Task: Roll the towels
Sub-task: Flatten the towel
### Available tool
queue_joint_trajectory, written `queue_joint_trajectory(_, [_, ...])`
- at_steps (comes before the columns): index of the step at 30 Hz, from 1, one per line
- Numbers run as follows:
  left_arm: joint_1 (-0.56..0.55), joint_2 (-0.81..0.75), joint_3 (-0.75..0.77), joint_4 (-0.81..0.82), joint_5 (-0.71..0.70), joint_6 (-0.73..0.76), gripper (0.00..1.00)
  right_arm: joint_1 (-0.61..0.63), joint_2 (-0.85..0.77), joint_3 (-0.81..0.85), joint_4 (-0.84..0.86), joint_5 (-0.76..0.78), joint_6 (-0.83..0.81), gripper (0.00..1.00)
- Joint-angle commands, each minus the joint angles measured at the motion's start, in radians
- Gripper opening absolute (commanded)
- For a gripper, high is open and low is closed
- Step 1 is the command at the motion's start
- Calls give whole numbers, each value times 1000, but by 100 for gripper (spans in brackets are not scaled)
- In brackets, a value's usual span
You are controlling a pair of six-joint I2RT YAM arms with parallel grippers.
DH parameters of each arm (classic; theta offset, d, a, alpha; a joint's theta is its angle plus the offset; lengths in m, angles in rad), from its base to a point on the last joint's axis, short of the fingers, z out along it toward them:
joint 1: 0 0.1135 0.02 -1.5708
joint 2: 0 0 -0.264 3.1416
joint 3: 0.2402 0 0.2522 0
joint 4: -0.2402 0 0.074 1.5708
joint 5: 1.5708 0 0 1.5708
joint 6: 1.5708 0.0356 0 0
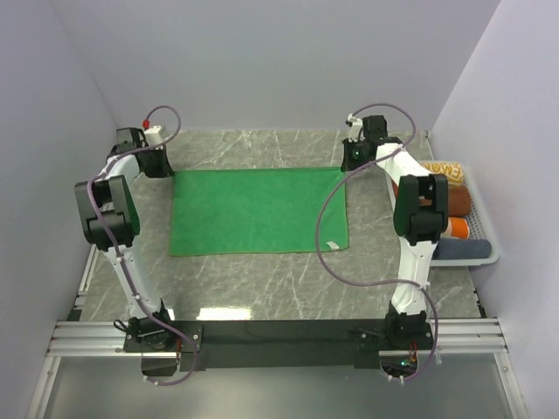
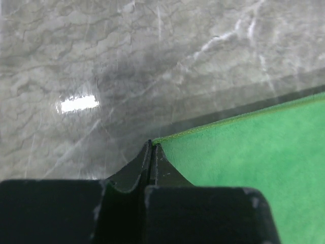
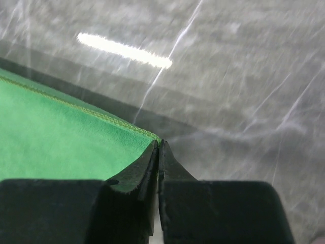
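Note:
The bright green towel [image 1: 258, 211] lies spread flat on the marble table, with its white tag [image 1: 332, 243] at the near right corner. My left gripper [image 1: 164, 168] is at the towel's far left corner. In the left wrist view its jaws [image 2: 151, 146] are pressed together at that corner of the towel [image 2: 244, 157]. My right gripper [image 1: 349, 164] is at the far right corner. In the right wrist view its jaws [image 3: 159, 144] are shut on the tip of the towel [image 3: 61, 137].
A white tray [image 1: 494, 247] at the right table edge holds rolled towels: an orange-lettered one [image 1: 445, 168], a brown one [image 1: 456, 201], an orange-ended one [image 1: 460, 229] and a blue-grey one [image 1: 463, 251]. White walls enclose the left, back and right.

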Motion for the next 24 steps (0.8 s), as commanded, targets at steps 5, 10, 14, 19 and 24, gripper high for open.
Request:
queue_joint_trajectory(5, [-27,71,101,-12,-89,-16,9,5,106,151,-3,121,30,27])
queue_joint_trajectory(10, [-23,146,326,-202,-140,42,29,9,89,177,-19,182,42,54])
queue_joint_trajectory(14, [-10,102,342,-293,-125,74,53,9,-17,167,-107,154,13,52])
queue_joint_trajectory(19, [9,-136,117,-375,-7,226,51,23,-175,32,-286,51,-96,46])
queue_joint_trajectory(24, [11,-364,-126,-504,81,388,41,87,-328,-196,-394,-5,-144,35])
